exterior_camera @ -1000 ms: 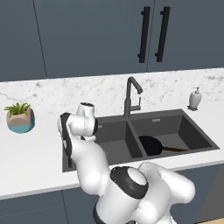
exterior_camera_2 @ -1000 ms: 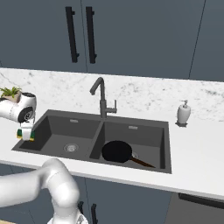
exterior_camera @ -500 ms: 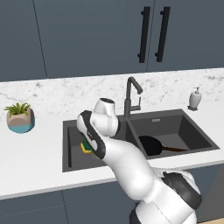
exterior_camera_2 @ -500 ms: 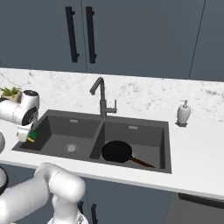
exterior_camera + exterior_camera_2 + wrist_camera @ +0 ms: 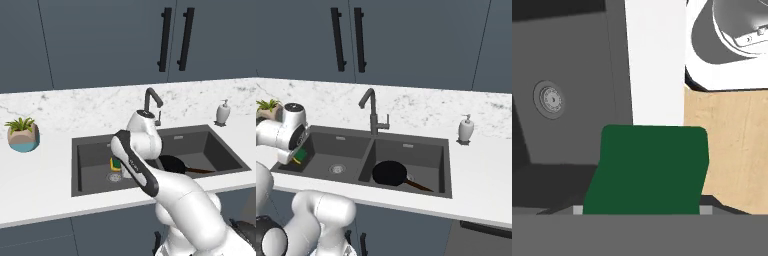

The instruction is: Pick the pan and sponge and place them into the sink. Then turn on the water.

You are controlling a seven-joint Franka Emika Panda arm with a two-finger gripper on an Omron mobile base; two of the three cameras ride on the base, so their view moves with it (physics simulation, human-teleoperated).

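The black pan lies in the right basin of the dark grey sink, its brown handle pointing right. My gripper hangs over the left basin, shut on the sponge. In the hand view the sponge shows its dark green face between the fingers, with the left basin's round drain beyond it. The arm's forearm hides most of the hand in the left base view.
A dark faucet stands behind the divider between the basins. A white soap dispenser sits on the counter to the right. A potted plant stands on the counter left of the sink.
The arm has swung rightward from the sink's left edge to above the left basin, carrying the sponge with it. The pan has stayed in the right basin.
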